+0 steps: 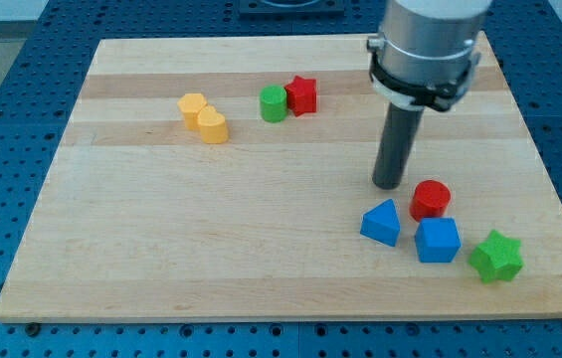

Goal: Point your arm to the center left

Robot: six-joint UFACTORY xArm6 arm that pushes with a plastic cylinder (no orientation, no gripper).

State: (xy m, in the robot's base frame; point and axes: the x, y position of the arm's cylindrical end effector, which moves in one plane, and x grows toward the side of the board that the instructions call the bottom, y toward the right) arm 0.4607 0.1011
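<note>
Now my tip (391,186), a jawless smooth dark rod, rests just beside the red cylinder (430,199) on the wooden board (261,249).

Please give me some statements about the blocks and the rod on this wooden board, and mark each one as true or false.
1. My tip is just to the upper left of the red cylinder. True.
2. The green cylinder and the red star sit side by side near the view's top. True.
3. The two yellow blocks lie at the view's bottom right. False: they are in the upper left part of the board.
4. The green star is right of the blue cube. True.
5. My tip is at the board's centre left. False: it is right of centre, above the blue triangular block.
</note>
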